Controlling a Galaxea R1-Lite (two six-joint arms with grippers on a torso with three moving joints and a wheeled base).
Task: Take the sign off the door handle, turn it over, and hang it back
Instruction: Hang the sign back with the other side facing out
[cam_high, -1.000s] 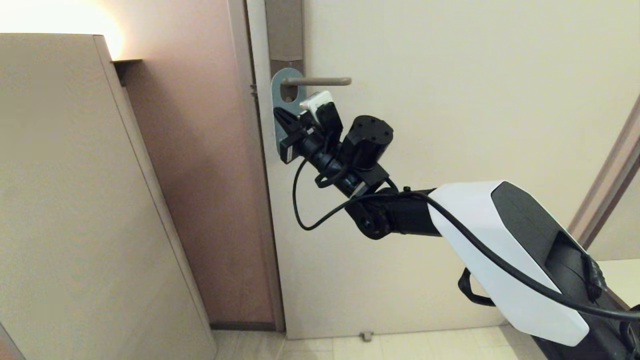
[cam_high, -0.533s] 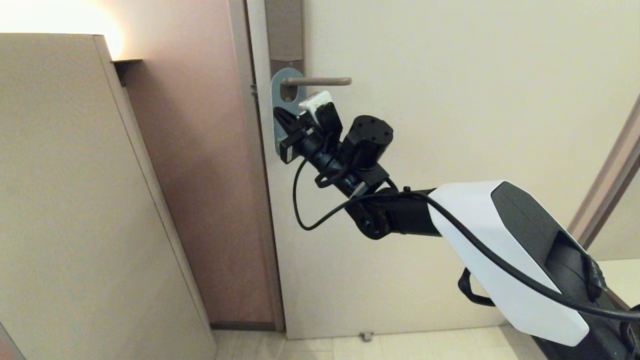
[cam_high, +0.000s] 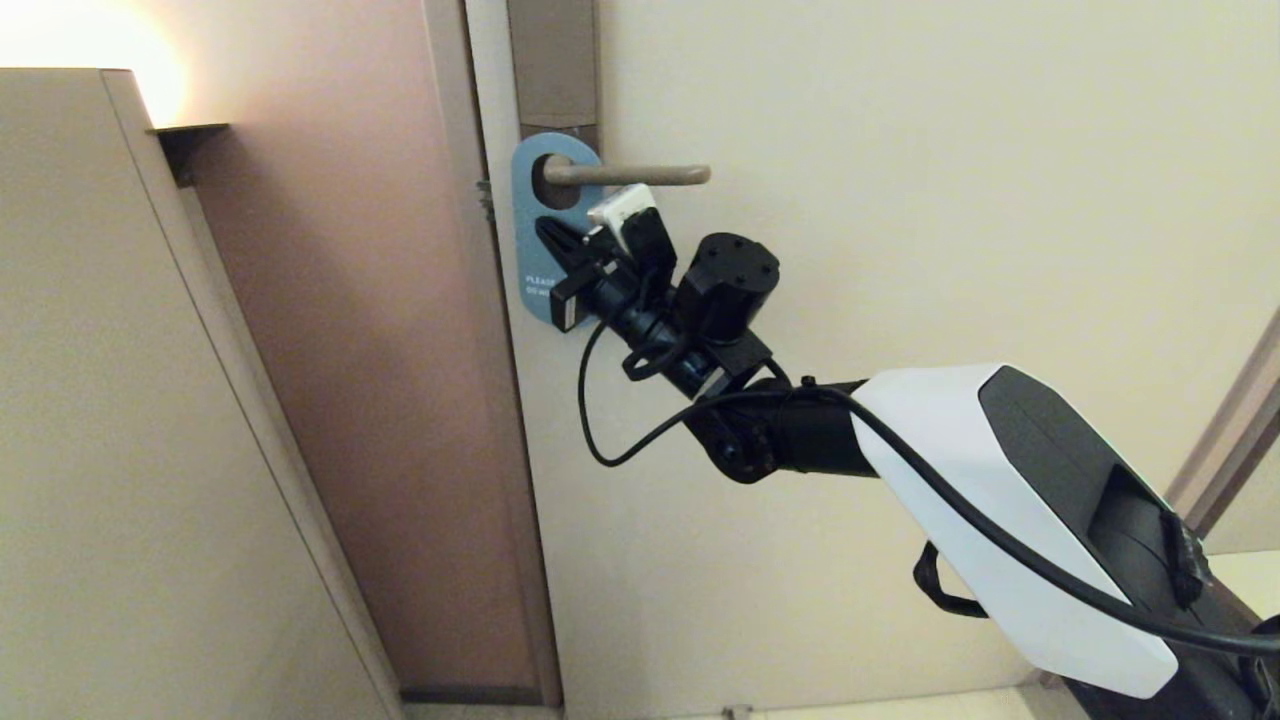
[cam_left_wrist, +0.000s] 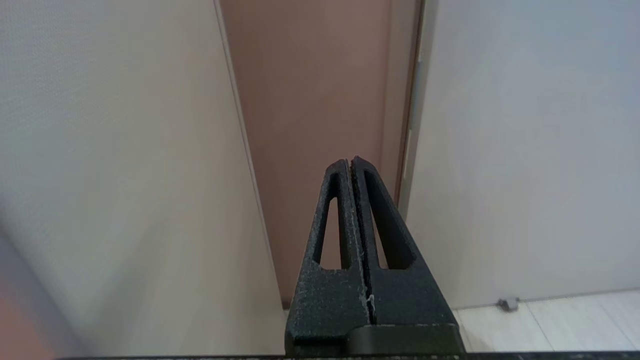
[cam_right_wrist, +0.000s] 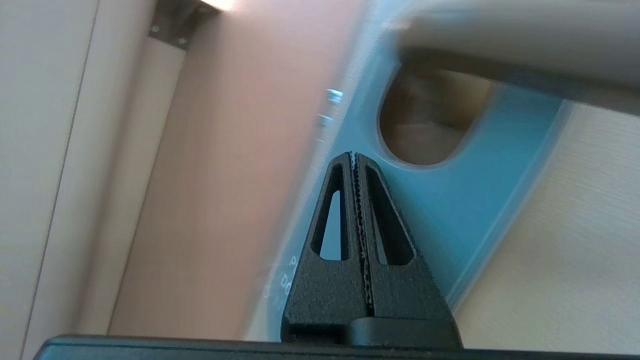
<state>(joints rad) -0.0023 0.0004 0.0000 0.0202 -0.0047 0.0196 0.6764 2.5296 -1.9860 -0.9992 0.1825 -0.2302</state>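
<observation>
The sign (cam_high: 533, 215) hangs by its round hole on the door handle (cam_high: 640, 176), blue side out, with white lettering near its lower end. In the right wrist view the sign (cam_right_wrist: 450, 205) fills the space behind the fingers, under the blurred door handle (cam_right_wrist: 500, 30). My right gripper (cam_high: 545, 228) is shut and empty. Its tips (cam_right_wrist: 354, 156) rest in front of the blue face, just below the hole. My left gripper (cam_left_wrist: 351, 161) is shut with nothing in it, parked low and pointing at the wall beside the door.
A tall brownish backplate (cam_high: 553, 60) rises above the handle on the cream door (cam_high: 900, 200). A beige cabinet panel (cam_high: 120, 400) stands at the left, with a brown wall recess (cam_high: 380, 400) between it and the door. A small doorstop (cam_left_wrist: 507, 303) sits on the floor.
The whole head view has shifted: the door edge and cabinet sit further left and the handle a little lower. The right arm has kept its place at the sign.
</observation>
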